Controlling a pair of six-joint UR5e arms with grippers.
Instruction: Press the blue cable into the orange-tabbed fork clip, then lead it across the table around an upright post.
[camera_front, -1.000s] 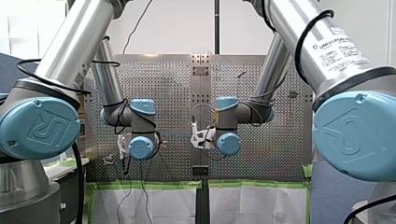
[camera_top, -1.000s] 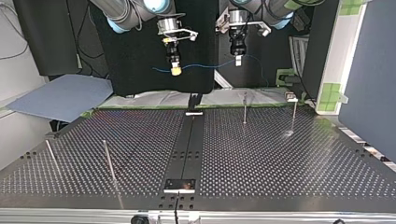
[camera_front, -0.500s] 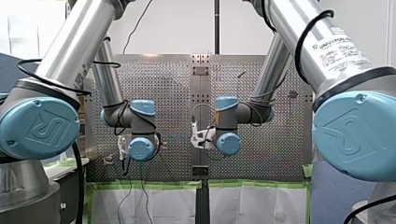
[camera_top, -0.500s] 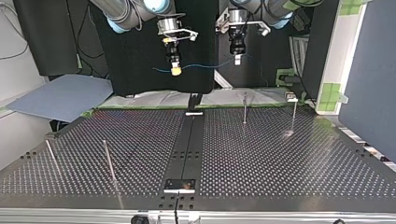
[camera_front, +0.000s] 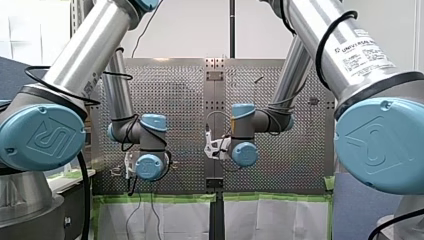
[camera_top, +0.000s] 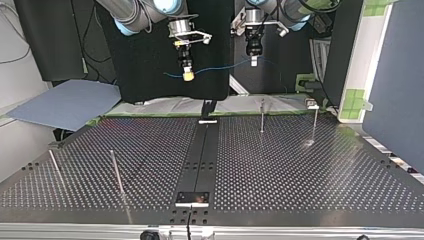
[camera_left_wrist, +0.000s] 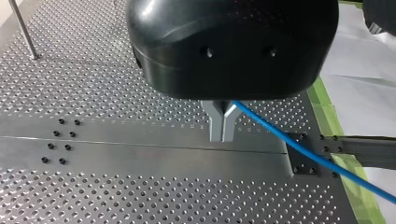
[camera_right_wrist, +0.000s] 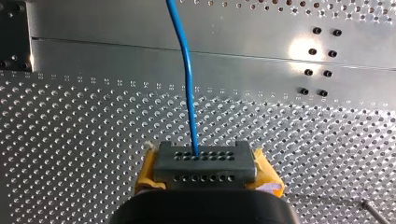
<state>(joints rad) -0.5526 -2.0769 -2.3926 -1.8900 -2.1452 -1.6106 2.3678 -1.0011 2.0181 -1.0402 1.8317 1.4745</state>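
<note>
At the front view's one o'clock, my right arm (camera_front: 325, 45) carries a label (camera_front: 362, 52) reading UNIVERSAL ROBOTS. The blue joint caps (camera_front: 42, 137) at eight and four o'clock bear the UR monogram. The wrist of my left arm (camera_front: 150, 166) sits lower than a second ago; the right wrist has not shifted.

Top view: my right gripper (camera_top: 187, 75), yellow-padded, hangs at twelve o'clock, with my left gripper (camera_top: 254, 61) on its three o'clock side. The blue cable (camera_top: 220, 68) spans the air between them, beyond the far edge of the table (camera_top: 300, 170), and a short tail runs on toward nine o'clock. My left gripper has moved down slightly, lowering its end of the cable. Upright posts (camera_top: 262, 116) stand at one o'clock and at eight o'clock.

Left wrist view: my metal fingers (camera_left_wrist: 215, 123) are pinched together on the cable, which leads off sideways over the table.

Right wrist view: my yellow pads (camera_right_wrist: 266, 170) are clamped on the cable, which runs straight ahead.
</note>
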